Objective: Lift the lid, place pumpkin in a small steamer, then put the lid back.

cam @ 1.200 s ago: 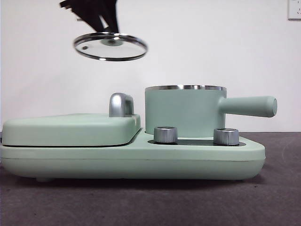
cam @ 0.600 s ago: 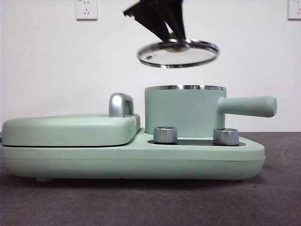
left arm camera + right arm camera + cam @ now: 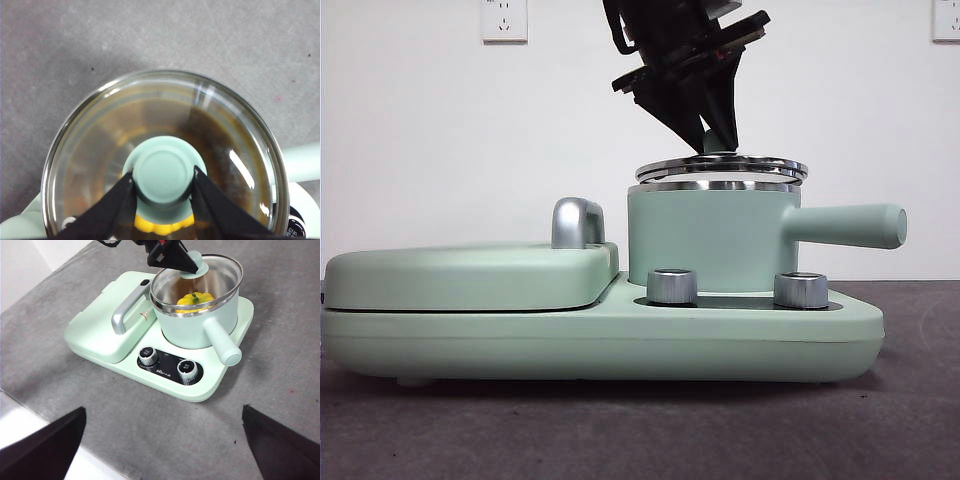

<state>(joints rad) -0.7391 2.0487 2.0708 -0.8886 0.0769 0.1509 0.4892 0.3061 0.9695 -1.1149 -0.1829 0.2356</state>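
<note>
Lowered glass lid (image 3: 721, 167) now over steamer (image 3: 712, 238)

The pumpkin (image 3: 195, 299) sits inside the small steamer (image 3: 710, 238). The lid (image 3: 722, 167) lies just above the steamer's rim, and the hinged cover (image 3: 470, 274) lies beside the steamer, opposite its handle.

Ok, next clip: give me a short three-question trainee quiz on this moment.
1. True or false: the pumpkin is already inside the small steamer.
2. Which end effector is shut on the knob of the lid: A) left, B) right, C) neither?
3. Fill in: the steamer's side handle points away from the flat hinged ______ beside it.

Key
1. True. The right wrist view shows it, yellow, in the pot.
2. A. The left end effector clamps the mint-green knob; the right end effector waits well back, jaws open.
3. cover.
</note>
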